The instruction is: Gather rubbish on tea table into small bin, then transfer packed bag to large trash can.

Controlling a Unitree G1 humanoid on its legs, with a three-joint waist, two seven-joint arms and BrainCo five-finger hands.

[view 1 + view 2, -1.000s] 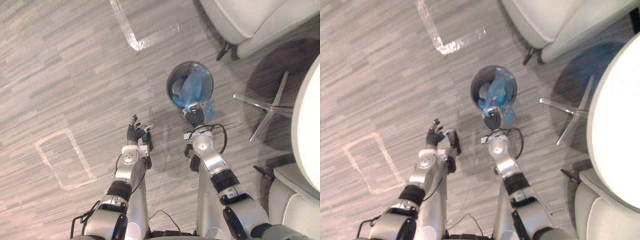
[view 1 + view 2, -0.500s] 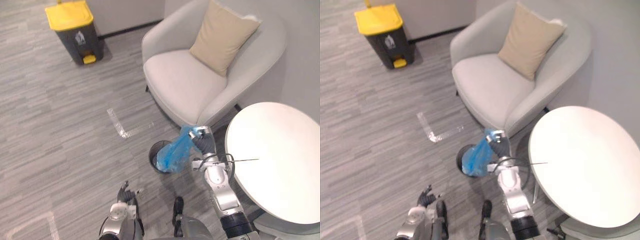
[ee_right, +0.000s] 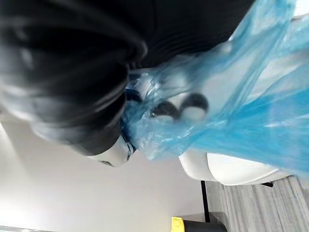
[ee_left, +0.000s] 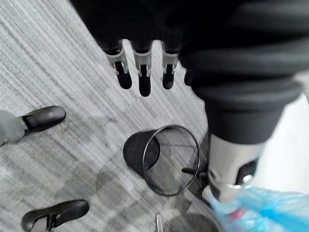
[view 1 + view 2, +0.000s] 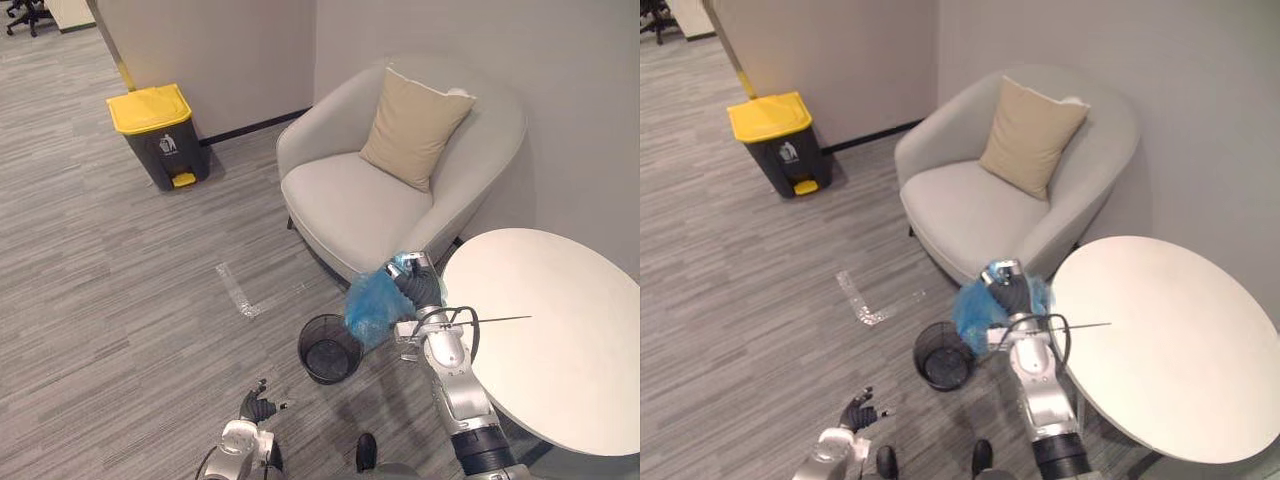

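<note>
Right hand is up beside the white round table, fingers closed tight round the gathered top of the blue bag. In the right wrist view you can see dark fingertips through the plastic. The bag droops from the hand toward about 8 o'clock, bulging, touching nothing else. The small black mesh bin sits on the floor just past the bag at 7 o'clock, with the bag clear of its rim. Left hand is down low at about 7 o'clock from the bin, fingers straight and relaxed, holding nothing. The big trash can with the yellow lid is way off at 10 o'clock by the wall. A grey armchair with a tan cushion stands at 12.
</note>
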